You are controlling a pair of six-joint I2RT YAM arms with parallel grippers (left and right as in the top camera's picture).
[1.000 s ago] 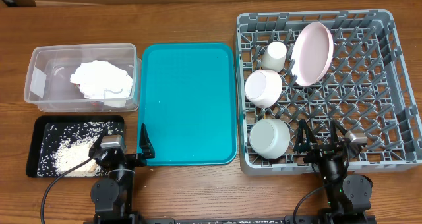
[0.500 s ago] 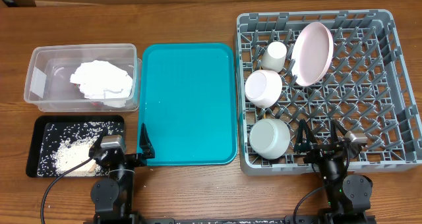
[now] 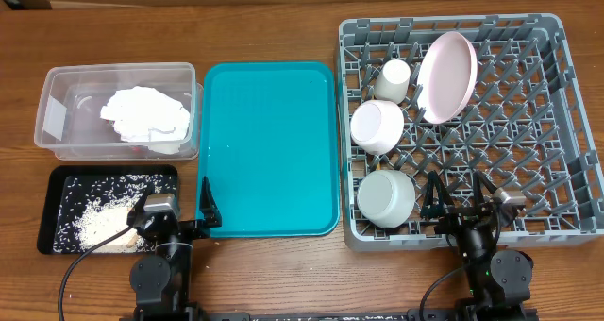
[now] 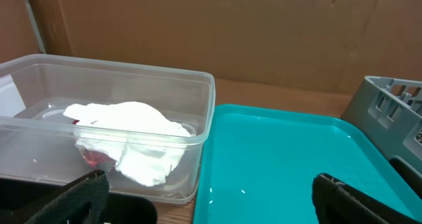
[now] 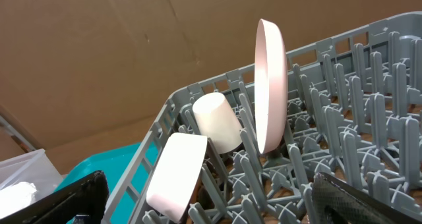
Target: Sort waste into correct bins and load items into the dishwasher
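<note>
The clear tub (image 3: 58,85) holds the crumpled white napkin (image 3: 144,114) and a red packet (image 4: 94,157). Rice grains (image 3: 99,224) lie in the black tray (image 3: 111,169). In the grey dish rack (image 3: 453,24) stand the pink plate (image 3: 445,76), the white cup (image 3: 394,79), the whitish-pink bowl (image 3: 377,126) and the grey-green bowl (image 3: 386,197). My left gripper (image 3: 176,217) is open and empty at the near edge, between the black tray and the teal tray. Over the rack's near edge, my right gripper (image 3: 462,204) is open and empty too.
The teal serving tray (image 3: 271,94) lies between the bins and the rack, with a few stray grains (image 4: 211,191) near the middle of its left edge. A cardboard wall stands behind the table. Bare wood runs along the near edge.
</note>
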